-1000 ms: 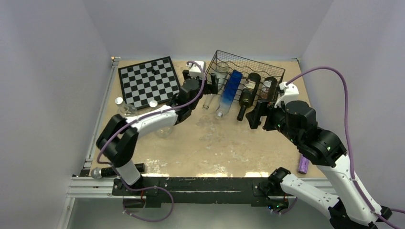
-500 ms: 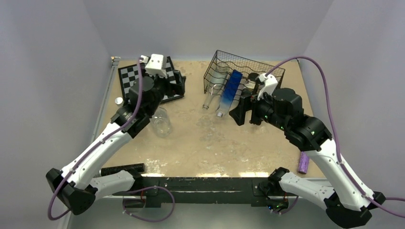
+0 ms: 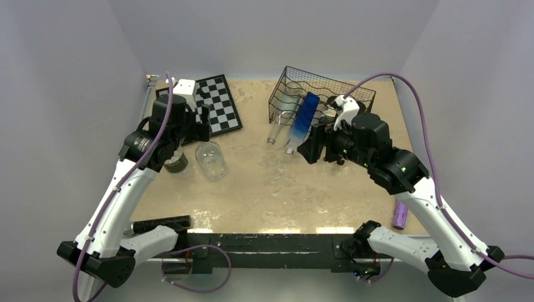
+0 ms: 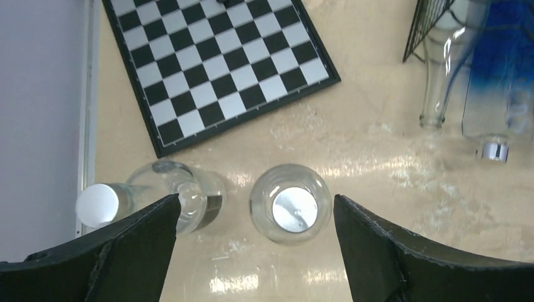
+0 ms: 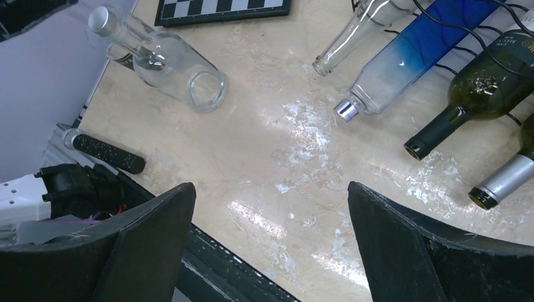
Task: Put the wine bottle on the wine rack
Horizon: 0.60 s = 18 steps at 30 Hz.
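The black wire wine rack (image 3: 322, 88) stands at the back right, and its corner shows in the left wrist view (image 4: 428, 25). A clear bottle (image 3: 276, 129) and a blue bottle (image 3: 303, 119) lie in it, necks toward me; a dark green bottle (image 5: 485, 85) and a silver-necked bottle (image 5: 504, 179) lie beside them. Two clear silver-capped bottles (image 4: 291, 204) (image 4: 179, 198) stand on the table at left. My left gripper (image 4: 253, 207) (image 3: 192, 132) is open above them, empty. My right gripper (image 5: 271, 189) (image 3: 312, 150) is open and empty, over the table in front of the rack.
A black-and-white chessboard (image 3: 214, 106) lies at the back left. A black cylinder (image 3: 160, 223) lies at the near left edge and a purple stick (image 3: 399, 215) at the near right. Walls close in on both sides.
My left arm has swung away from the rack, leftward and toward me, and now hangs over the two clear bottles. My right arm has shifted left in front of the rack.
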Each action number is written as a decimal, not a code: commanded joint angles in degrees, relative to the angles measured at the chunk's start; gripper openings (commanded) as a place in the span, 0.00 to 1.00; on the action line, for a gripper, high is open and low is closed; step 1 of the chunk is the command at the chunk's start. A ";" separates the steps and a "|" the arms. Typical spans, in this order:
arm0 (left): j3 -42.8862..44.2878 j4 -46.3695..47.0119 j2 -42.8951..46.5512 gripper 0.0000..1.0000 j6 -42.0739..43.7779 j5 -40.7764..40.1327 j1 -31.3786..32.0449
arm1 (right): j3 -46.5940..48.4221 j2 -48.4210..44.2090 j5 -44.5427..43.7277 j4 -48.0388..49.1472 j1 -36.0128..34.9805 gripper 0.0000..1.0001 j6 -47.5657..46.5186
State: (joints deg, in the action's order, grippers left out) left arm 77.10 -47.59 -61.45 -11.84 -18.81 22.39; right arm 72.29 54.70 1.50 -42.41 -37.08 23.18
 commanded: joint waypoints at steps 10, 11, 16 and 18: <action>-0.91 -6.81 -7.64 0.85 3.04 7.73 -0.54 | -1.67 -0.23 0.31 -0.36 0.08 0.95 1.78; -0.86 -7.04 -8.10 0.84 3.67 7.70 -0.52 | -1.70 -0.33 0.16 -0.57 0.14 0.95 1.86; 0.42 -8.77 -10.85 0.77 5.06 8.69 -0.52 | -2.52 -1.03 -0.96 -1.05 0.08 0.95 1.67; 0.90 -9.68 -11.89 0.75 5.34 9.65 -0.59 | -2.68 -1.17 -1.30 -1.09 0.08 0.95 1.53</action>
State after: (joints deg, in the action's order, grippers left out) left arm 76.03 -55.46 -72.03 -8.38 -10.98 22.15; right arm 69.97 54.70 1.06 -43.31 -37.08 24.45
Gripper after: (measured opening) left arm 0.768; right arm 0.950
